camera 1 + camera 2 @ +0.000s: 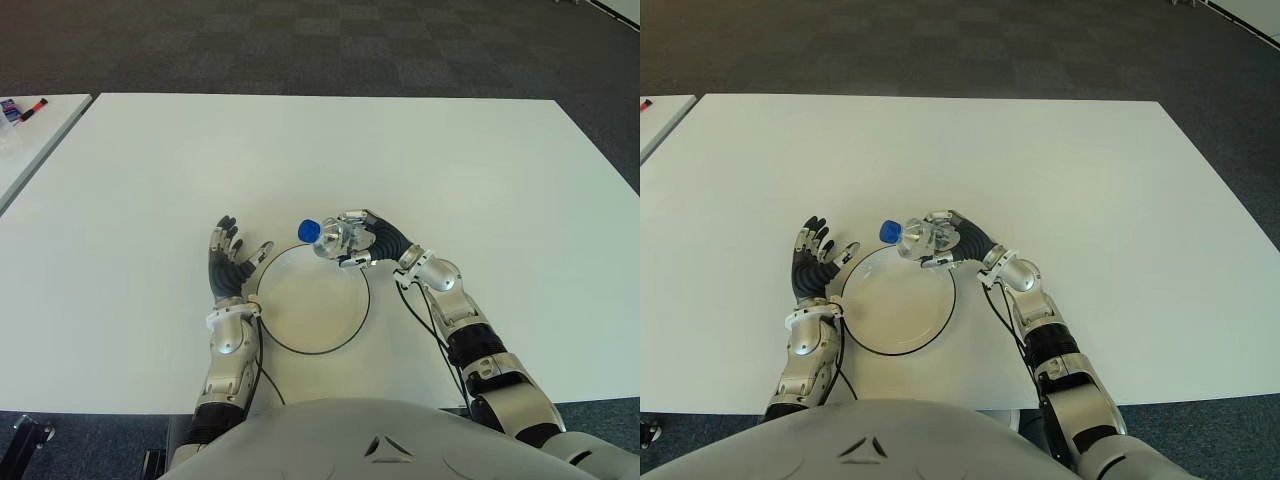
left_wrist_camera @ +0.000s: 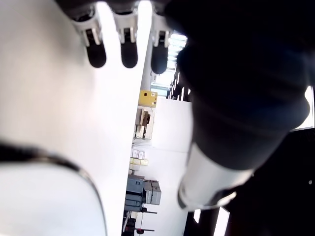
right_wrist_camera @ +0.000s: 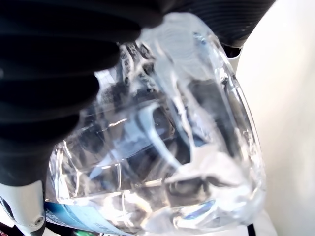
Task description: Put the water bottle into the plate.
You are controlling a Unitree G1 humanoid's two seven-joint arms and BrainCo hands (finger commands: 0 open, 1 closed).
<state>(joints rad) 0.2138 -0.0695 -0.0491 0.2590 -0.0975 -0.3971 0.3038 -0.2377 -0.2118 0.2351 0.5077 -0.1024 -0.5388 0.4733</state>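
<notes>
A large white table (image 1: 330, 150) fills the view, evenly lit. Beyond it lies dark grey checkered carpet (image 1: 330, 45). A second white table (image 1: 35, 135) stands just beside its left edge.

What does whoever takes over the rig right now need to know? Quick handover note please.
Right hand: fingers shut on the water bottle, held tilted, blue cap pointing to the robot's left, at the plate's far rim.
Left hand: open, holding nothing, beside the plate's left edge.
Plate: bare, on the white table.
Done: bottle grasped and brought to the plate.
Left: lower it into the plate and let go.
</notes>
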